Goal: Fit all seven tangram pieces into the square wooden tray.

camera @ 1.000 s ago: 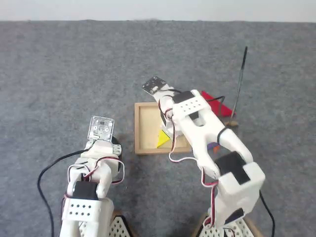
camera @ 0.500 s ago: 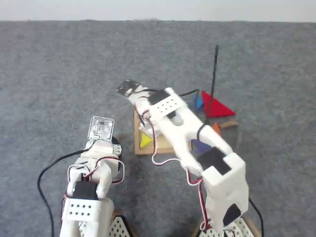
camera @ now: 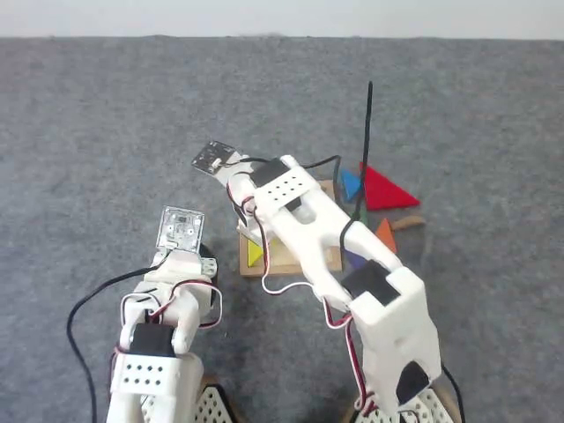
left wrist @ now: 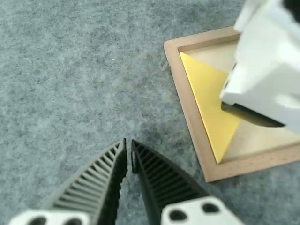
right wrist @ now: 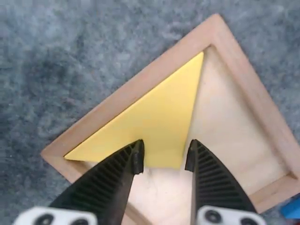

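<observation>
Surface: grey felt-like covering over the counter [camera: 106, 106], with a pale wall strip beyond.
Tray: the square wooden tray [left wrist: 192, 110] lies between the two arms, largely under the right arm.
Seated piece: the yellow triangle [right wrist: 154, 122] lies flat inside, its long edge flush against the tray wall facing the left arm.
Right tool [right wrist: 164, 157]: parted, low over the triangle and straddling its square corner; it grips nothing that I can see.
Left tool [left wrist: 129, 143]: closed and empty over bare covering, just beside the tray.
Loose pieces: the red triangle [camera: 385, 189], blue piece [camera: 351, 183], orange piece [camera: 385, 234] and purple piece [camera: 355, 258] lie on the counter on the far side of the tray from the left arm.
Governing relation: these pieces lie on the right arm's side, so that arm is nearer.
Assessment: early stage; the next pick probably falls to the right tool.
</observation>
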{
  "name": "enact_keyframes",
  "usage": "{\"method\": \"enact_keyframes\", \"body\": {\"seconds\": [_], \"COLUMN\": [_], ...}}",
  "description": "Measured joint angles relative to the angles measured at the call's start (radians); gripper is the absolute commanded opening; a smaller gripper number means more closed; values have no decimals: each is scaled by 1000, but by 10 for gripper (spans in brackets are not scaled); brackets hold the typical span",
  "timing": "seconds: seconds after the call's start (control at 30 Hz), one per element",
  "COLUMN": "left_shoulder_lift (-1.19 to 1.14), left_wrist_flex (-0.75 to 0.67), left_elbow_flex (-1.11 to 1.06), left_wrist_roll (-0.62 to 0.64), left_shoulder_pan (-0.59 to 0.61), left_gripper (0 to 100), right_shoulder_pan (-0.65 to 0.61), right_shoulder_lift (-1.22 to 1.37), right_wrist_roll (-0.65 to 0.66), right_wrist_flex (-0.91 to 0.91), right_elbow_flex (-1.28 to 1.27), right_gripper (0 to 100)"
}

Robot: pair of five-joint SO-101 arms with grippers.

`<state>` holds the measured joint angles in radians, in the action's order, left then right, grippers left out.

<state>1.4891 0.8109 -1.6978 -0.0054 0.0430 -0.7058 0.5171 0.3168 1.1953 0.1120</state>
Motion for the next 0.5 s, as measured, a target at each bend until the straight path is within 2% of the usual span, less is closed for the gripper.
{"method": "enact_keyframes", "body": {"seconds": [0.17,0.3,0.5], "left_shoulder_lift": [0,0,0], "left_wrist_flex": [0,0,0], "left_elbow_flex": [0,0,0], "left_wrist_roll": [0,0,0], "left_shoulder_pan": [0,0,0], "left_gripper": [15,15,15], "right_shoulder_pan": [9,72,311], "right_shoulder_lift": [-92,-293,-446], "right_wrist_roll": [-2,-2,3], "right_wrist_flex": [94,170,178], "right_elbow_flex": [-8,-32,-132], "right_gripper": [188,203,411]}}
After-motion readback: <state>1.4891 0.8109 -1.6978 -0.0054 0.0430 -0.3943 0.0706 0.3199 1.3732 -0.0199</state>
